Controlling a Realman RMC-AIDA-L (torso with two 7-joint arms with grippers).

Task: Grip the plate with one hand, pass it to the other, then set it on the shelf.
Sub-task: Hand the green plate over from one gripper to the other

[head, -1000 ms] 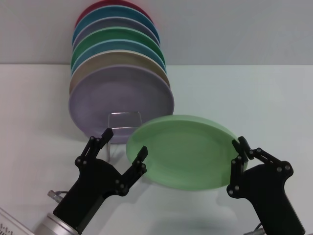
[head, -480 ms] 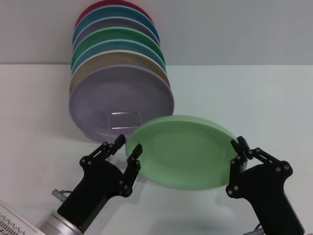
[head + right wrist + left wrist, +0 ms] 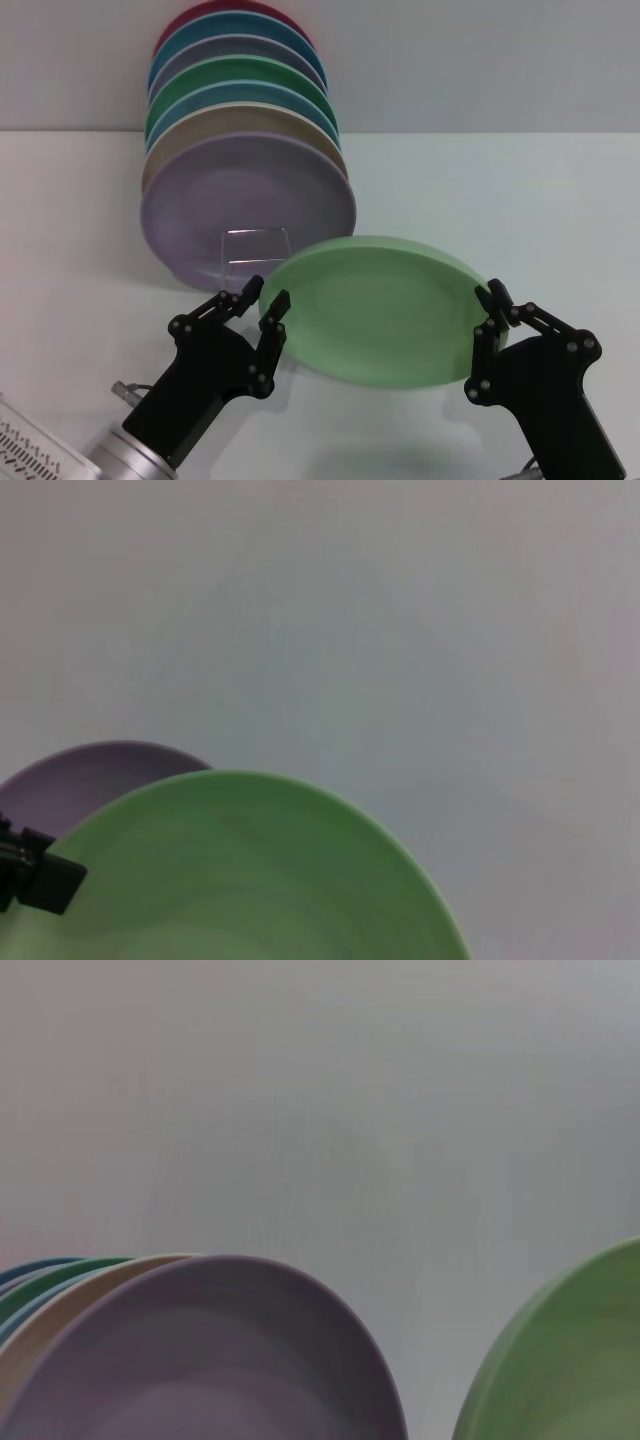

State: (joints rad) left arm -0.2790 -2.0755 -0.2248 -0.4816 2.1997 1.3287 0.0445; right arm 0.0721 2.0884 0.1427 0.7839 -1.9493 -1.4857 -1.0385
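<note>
The head camera is looking forward and down from above, taking in both grippers — left gripper [image 3: 262,297], right gripper [image 3: 489,303] — the mint plate [image 3: 375,310] between them and the lavender plate [image 3: 246,205] farther back. Each wrist camera is sitting very close, facing the far wall; both are catching the mint plate [image 3: 570,1360] [image 3: 240,870] and the lavender plate [image 3: 200,1360] [image 3: 85,785].

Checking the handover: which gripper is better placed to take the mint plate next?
Left. The left gripper sits at the plate's free edge, fingers straddling the rim; the right gripper already holds the opposite edge.
</note>
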